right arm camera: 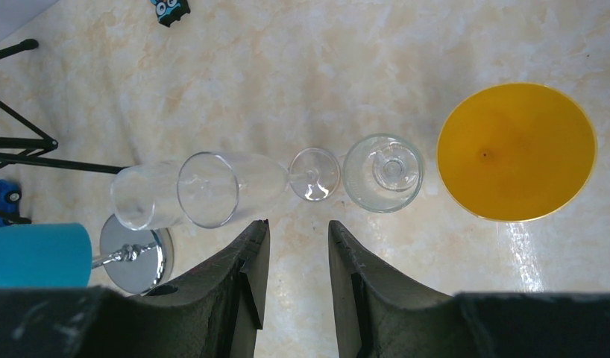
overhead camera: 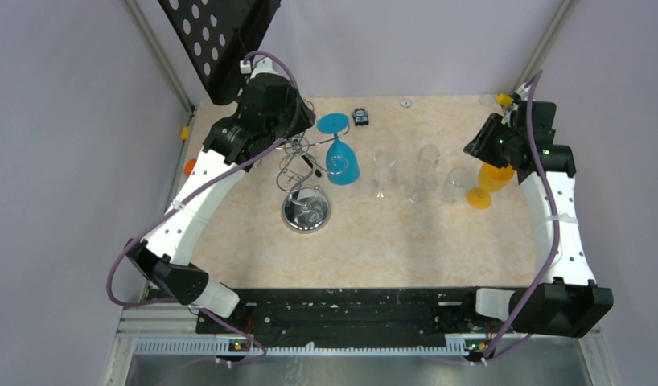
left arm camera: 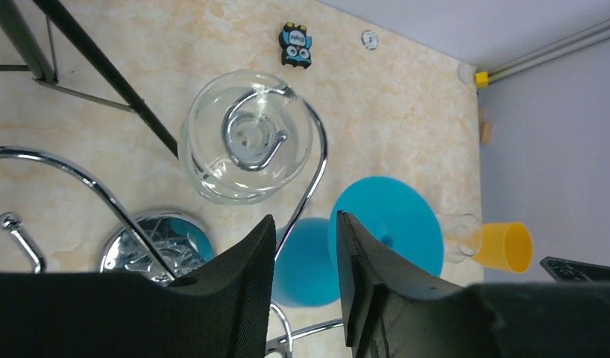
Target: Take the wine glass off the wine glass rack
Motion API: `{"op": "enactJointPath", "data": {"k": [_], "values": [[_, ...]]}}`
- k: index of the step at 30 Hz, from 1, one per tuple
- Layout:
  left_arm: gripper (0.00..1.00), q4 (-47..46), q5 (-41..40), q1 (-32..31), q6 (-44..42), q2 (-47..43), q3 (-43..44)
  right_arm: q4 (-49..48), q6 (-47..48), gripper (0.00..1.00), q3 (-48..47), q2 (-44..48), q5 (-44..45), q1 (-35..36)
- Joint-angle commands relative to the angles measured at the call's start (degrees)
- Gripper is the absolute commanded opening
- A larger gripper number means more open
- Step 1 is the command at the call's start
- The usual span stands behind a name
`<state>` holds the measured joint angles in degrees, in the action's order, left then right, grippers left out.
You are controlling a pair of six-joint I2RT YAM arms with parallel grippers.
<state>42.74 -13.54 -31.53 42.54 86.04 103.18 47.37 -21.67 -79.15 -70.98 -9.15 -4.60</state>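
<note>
Left gripper (left arm camera: 305, 220) right above the wine glass rack (overhead camera: 306, 211), jaws spread, blue wine glass (left arm camera: 391, 224) showing tilted in the gap, contact unclear. Clear wine glass (left arm camera: 246, 138) hung upside down on a rack hook. Right gripper (right arm camera: 296, 227) well apart from the rack, over the tabletop (right arm camera: 436, 45), jaws spread, pinching nothing.

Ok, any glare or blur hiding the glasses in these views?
Top view: the chrome base glints, the clear glasses look faint on the pale table. Left wrist view: the hanging clear glass is sharp. Right wrist view: a bright streak marks the table beside the yellow glass.
</note>
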Motion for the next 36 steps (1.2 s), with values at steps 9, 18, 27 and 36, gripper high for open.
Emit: {"op": "enactJointPath", "data": {"k": [9, 18, 27, 36], "values": [[0.47, 4.1, -5.3, -1.7, -7.9, 0.8, 5.8, -2.0, -0.2, 0.36, -0.1, 1.8, -0.3, 0.6], [0.5, 5.6, -10.5, -1.7, -11.1, -2.4, 6.8, -2.0, -0.2, 0.36, 0.1, 2.1, -0.4, 0.6], [0.49, 0.2, 1.7, -2.0, -3.3, -5.7, 6.8, -2.1, -0.3, 0.36, 0.5, 2.2, -0.7, 0.6], [0.49, -2.7, -5.2, -8.7, 7.7, -2.7, 6.7, -2.4, -0.4, 0.36, 1.4, 2.7, -0.5, 0.6]]}}
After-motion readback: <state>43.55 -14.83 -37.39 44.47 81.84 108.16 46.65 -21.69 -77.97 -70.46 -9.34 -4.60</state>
